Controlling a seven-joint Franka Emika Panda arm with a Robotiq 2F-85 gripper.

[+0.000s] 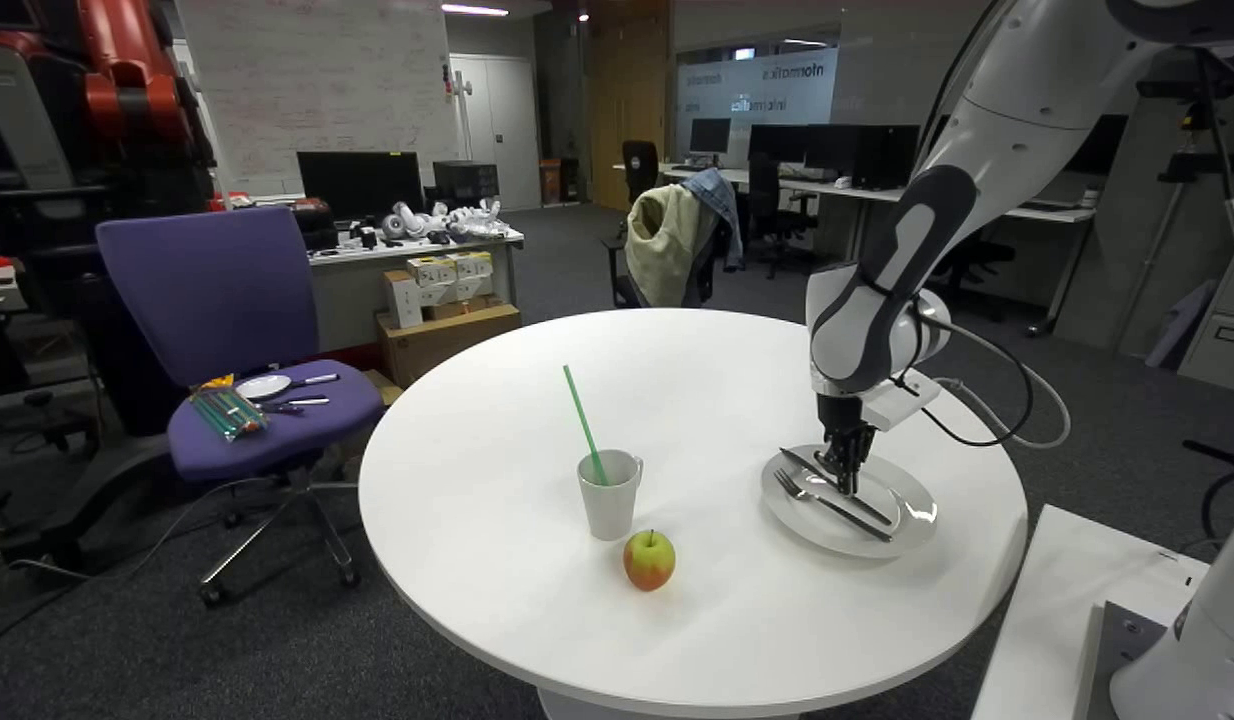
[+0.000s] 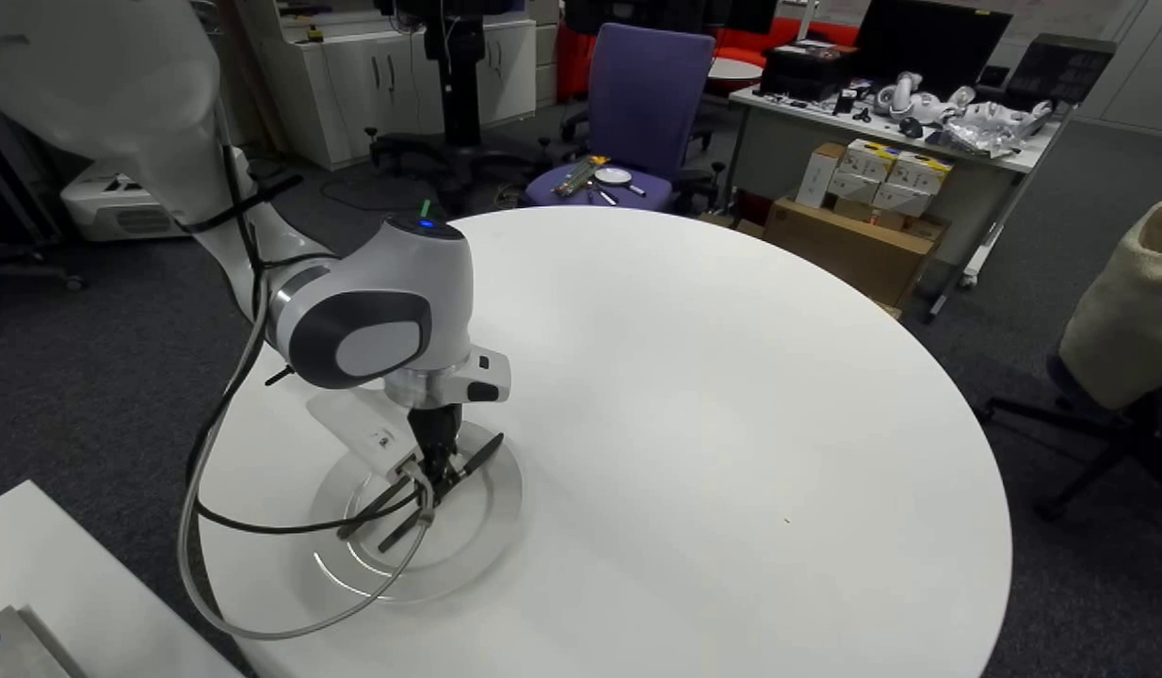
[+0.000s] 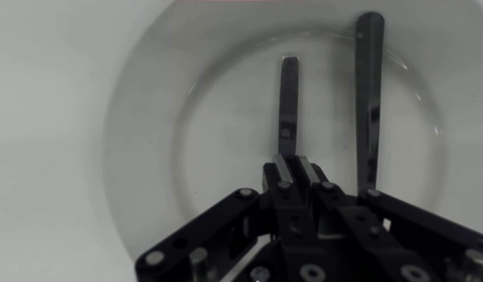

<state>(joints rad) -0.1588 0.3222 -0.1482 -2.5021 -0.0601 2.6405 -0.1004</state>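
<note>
While an office is seen behind, with dark carpet (image 1: 567,265), whiteboard (image 1: 317,100) and purple swivel chair (image 1: 212,290), a round white worktop (image 1: 697,370) is occupied by plate (image 1: 812,533), mug (image 1: 609,510) with green straw (image 1: 582,415), and apple (image 1: 649,561). Knife (image 3: 289,105) is set over the plate, clamped mid-length by the tool (image 3: 290,162). In the wrist view its long axis is lined up top to bottom, square end pointed to the top, near-parallel to the fork (image 3: 368,78). In an exterior view, its other end (image 1: 799,460) is pointed upper left, past the plate's rim.
</note>
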